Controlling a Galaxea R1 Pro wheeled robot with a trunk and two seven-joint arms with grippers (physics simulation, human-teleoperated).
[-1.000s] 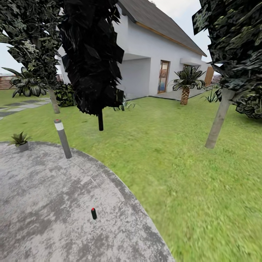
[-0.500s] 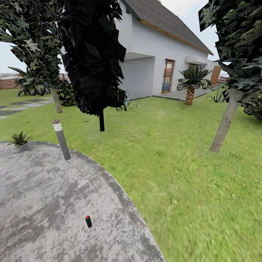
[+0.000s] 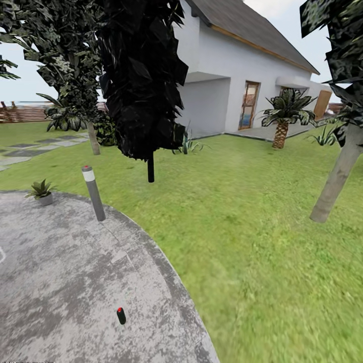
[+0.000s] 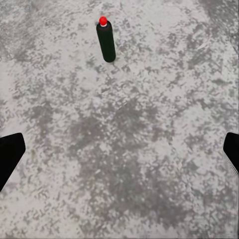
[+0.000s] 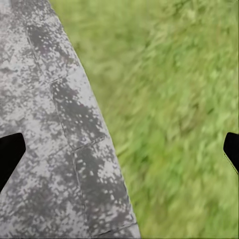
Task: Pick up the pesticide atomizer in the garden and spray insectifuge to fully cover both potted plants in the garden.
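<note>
Approach step – pesticide atomizer [image 4: 105, 42] upright on the patio [image 3: 60, 272], left gripper [image 4: 119, 152] wide open, empty – next: close in around it.

The round mottled grey paved patio [image 3: 60, 282] carries the small things of the garden; green lawn [image 3: 252, 227] wraps its curved edge. The pesticide atomizer [image 3: 121, 315] stands upright on the paving, a dark bottle with a red top, near that curved edge and well apart from the rest. Far beyond the atomizer, a grey bollard lamp [image 3: 94, 193] rises at the patio's rim. One potted plant [image 3: 42, 191] sits on the paving near the lamp.
</note>
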